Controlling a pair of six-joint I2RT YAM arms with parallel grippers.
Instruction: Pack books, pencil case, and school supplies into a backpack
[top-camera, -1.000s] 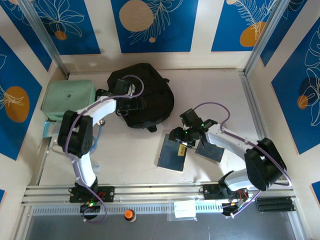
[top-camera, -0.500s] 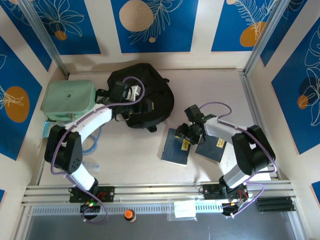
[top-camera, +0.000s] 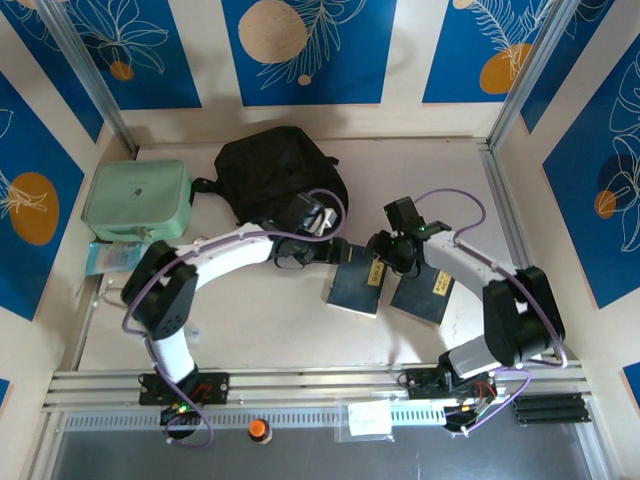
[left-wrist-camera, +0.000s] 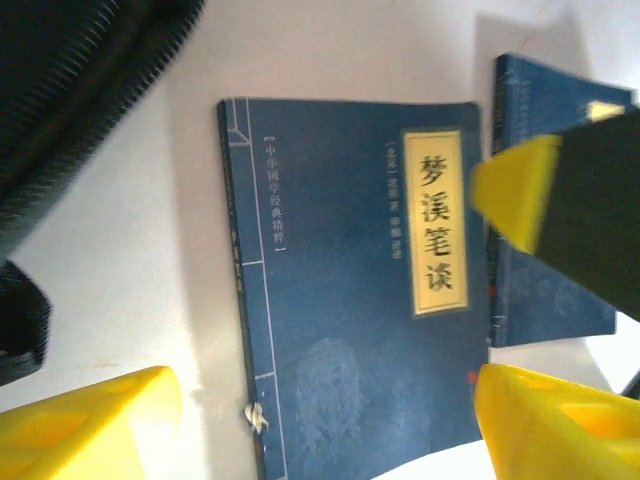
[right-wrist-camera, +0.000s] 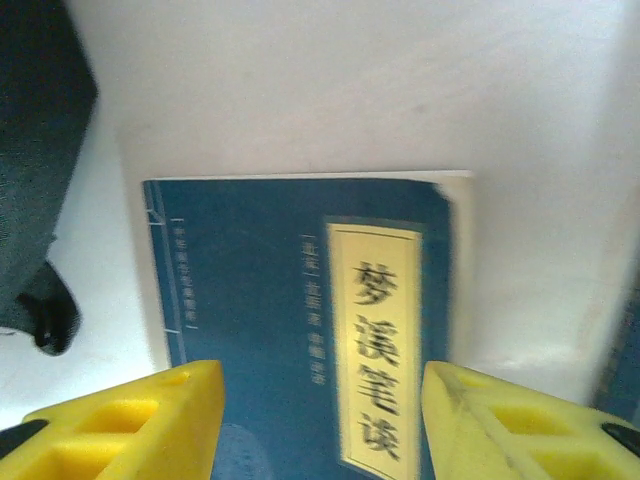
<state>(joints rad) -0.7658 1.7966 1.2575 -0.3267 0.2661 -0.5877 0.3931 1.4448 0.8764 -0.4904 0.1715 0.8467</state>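
Both pairs of jaws gape over one book (left-wrist-camera: 340, 300); overhead adds the mint case (top-camera: 137, 200).

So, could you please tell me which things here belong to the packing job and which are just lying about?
Job: backpack; two blue books; mint-green case, possibly the pencil case.
Lying about: orange-capped item; clear bag, both by the front rail.

The dark blue book (left-wrist-camera: 350, 300) bears a yellowish label (left-wrist-camera: 435, 220) printed with the vertical title 梦溪笔谈 in black characters. Nearer its spine, a bracketed line (left-wrist-camera: 272, 195) of pale characters reads 中华国学经典精粹. A smaller column beside the label is too fine to read. The second book (top-camera: 415, 300) carries a similar label, illegible from above.
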